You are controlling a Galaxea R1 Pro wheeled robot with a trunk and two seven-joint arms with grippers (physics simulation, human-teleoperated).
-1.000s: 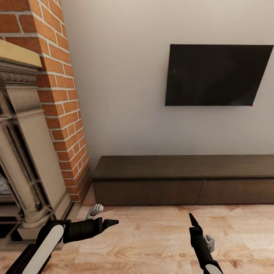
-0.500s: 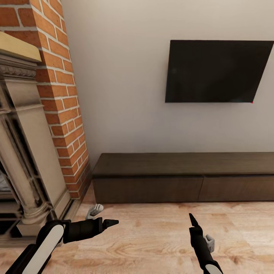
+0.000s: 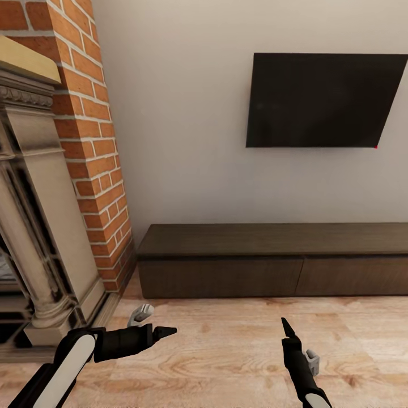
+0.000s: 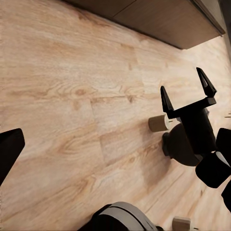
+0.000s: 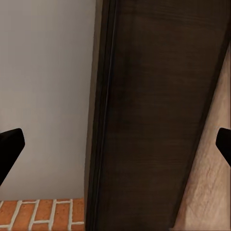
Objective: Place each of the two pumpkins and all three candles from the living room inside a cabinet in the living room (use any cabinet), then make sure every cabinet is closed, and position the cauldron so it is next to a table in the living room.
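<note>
Both of my grippers hang empty above the wood floor [image 3: 226, 351]: my left gripper [image 3: 164, 331] from the head camera gives no clear read on its jaws, while my left wrist camera catches my right gripper [image 4: 187, 94] with fingers spread apart. Ahead, the cabinet [image 3: 272, 260] sits closed under the wall TV [image 3: 323, 99]; my right wrist camera adds brick [image 5: 43, 214] beside it.

You face a cabinet [image 3: 272, 260] of dark brown wood with a matt, fine-grained finish and flat fronts, standing on a pale wood-plank floor [image 3: 226, 351] with visible grain and knots. To your left you see rough red brick [image 3: 96, 158] with pale mortar beside a carved, stone-like beige fireplace surround [image 3: 39, 226]. The far wall [image 3: 181, 124] is smooth, matt off-white, and the television screen [image 3: 323, 102] on it is plain black.
</note>
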